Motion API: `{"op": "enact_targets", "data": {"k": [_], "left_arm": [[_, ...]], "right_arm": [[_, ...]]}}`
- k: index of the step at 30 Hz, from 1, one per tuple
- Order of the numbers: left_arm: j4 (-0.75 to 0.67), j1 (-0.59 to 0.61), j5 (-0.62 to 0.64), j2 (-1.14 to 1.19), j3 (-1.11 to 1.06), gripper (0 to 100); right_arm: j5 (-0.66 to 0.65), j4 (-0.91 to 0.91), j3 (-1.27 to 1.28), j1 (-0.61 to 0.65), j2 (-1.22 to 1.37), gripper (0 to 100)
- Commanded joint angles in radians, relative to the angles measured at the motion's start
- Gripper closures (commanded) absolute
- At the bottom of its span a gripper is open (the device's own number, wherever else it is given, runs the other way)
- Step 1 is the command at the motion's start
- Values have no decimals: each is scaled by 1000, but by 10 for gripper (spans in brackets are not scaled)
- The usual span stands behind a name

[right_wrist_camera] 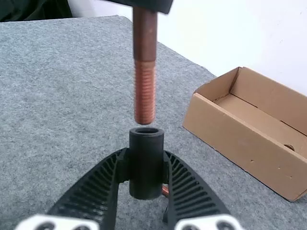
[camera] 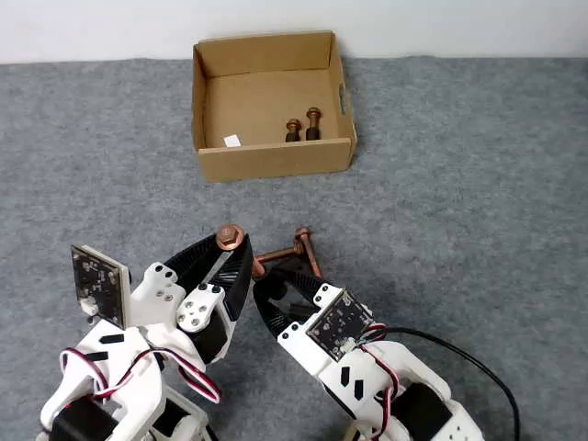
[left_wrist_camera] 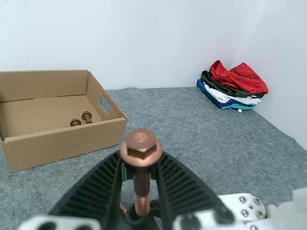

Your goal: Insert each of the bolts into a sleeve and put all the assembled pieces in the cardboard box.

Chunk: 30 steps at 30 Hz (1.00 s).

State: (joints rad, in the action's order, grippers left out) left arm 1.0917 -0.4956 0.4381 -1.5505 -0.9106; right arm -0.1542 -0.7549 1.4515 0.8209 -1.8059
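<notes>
left gripper (left_wrist_camera: 140, 165) is clamped on a copper bolt (left_wrist_camera: 139, 146), held upright with its head on top, over the grey carpet (camera: 459, 230) in front of the cardboard box (camera: 274, 158)

right gripper (right_wrist_camera: 145, 165) is closed around a black sleeve (right_wrist_camera: 146, 141), also upright, directly beneath the bolt; the bolt's threaded tip hangs just above the sleeve's open mouth, not inside

two assembled pieces (camera: 313, 122) stand in the box near its front wall

two loose bolts (camera: 276, 253) lie on the carpet between the box and the grippers

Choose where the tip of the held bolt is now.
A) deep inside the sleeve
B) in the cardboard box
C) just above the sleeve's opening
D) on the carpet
C: the bolt hangs with its threaded end just above the open top of the sleeve, a gap between them.
</notes>
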Motion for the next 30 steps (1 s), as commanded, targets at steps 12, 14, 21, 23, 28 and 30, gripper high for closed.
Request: {"op": "enact_targets", "data": {"k": [12, 14, 21, 23, 28, 30], "left_arm": [[-57, 43, 5, 0, -65, 995], [-54, 43, 6, 0, -85, 995], [-11, -5, 5, 0, -101, 995], [48, -48, 3, 2, -102, 995], [137, -103, -68, 2, -122, 995], [138, -107, -69, 2, -151, 993]], "right_arm": [[-11, 91, -32, -8, -4, 991], [-11, 91, -32, -8, -4, 991], [-11, 91, -28, -8, -4, 991], [-11, 91, -28, -8, -4, 991], [-11, 93, -31, -8, -4, 991], [-11, 93, -29, -8, -4, 991]]}}
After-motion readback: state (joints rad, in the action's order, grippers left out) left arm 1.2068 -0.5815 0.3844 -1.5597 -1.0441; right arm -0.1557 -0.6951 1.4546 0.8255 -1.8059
